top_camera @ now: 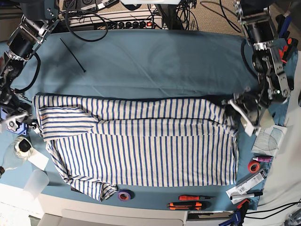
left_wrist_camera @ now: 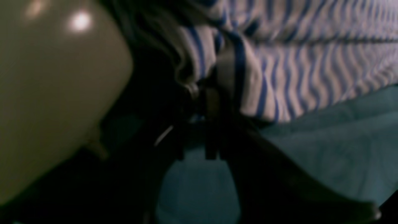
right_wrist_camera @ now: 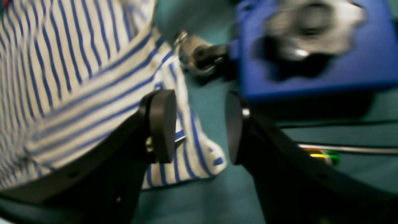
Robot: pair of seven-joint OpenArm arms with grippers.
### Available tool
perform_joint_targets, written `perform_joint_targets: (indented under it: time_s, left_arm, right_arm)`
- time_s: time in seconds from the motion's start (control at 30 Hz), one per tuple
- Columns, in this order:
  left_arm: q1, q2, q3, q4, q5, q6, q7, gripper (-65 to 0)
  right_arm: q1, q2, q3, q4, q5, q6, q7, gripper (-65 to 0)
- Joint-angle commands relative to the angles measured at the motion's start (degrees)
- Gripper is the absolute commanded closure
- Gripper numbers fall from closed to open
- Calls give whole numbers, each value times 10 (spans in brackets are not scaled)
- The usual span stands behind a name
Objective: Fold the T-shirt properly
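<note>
The T-shirt (top_camera: 141, 141), white with thin blue stripes, lies spread across the teal tablecloth (top_camera: 155, 66), its upper part folded down along its length. My left gripper (top_camera: 233, 114) is at the shirt's right edge. In the left wrist view it (left_wrist_camera: 211, 102) is shut on a bunched fold of the striped cloth (left_wrist_camera: 295, 68). My right gripper (top_camera: 32, 125) is at the shirt's left edge. In the right wrist view it (right_wrist_camera: 197, 127) is open, its pads (right_wrist_camera: 161, 124) on either side of a striped corner (right_wrist_camera: 192, 155) lying on the tablecloth.
A purple tape roll (top_camera: 124, 195), orange screwdrivers (top_camera: 188, 198), a red tape roll (top_camera: 254, 167) and papers (top_camera: 270, 137) lie by the front and right edges. A plastic cup (top_camera: 35, 182) and white roll (top_camera: 21, 147) stand front left. A blue clamp (right_wrist_camera: 311, 46) is near my right gripper.
</note>
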Motion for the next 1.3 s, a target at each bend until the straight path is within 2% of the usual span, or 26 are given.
perform_joint_targets:
  time_s: [0.0, 0.17, 0.33, 0.57, 0.7, 0.8, 0.97, 1.27]
  left_arm:
    - [-15, -7, -1, 9, 4, -4, -10, -95]
    - [-17, -6, -1, 9, 12, -4, -9, -95]
    - [-17, -6, -1, 9, 12, -4, -9, -95]
    - [-16, -6, -1, 9, 12, -4, -7, -95]
    - [-16, -7, -1, 9, 14, -4, -7, -95]
    - [-16, -7, -1, 9, 14, -4, -7, -95]
    - [-16, -7, -1, 9, 14, -4, -7, -95]
    - [-16, -6, -1, 9, 13, -4, -7, -95]
  right_arm:
    - [12, 18, 20, 8, 18, 2, -1, -260]
    - [12, 17, 95, 8, 25, 27, -73, -260]
    - [7, 15, 108, 8, 26, 32, -79, -260]
    - [1, -7, 57, 8, 22, 36, -57, -260]
    - [1, -32, 44, 8, -28, 14, -29, -260]
    - [1, -54, 44, 8, -64, 12, -26, -260]
    - [-9, -81, 43, 8, -66, 12, -27, -260]
    - [-15, -89, 43, -63, -97, 1, 18, -259]
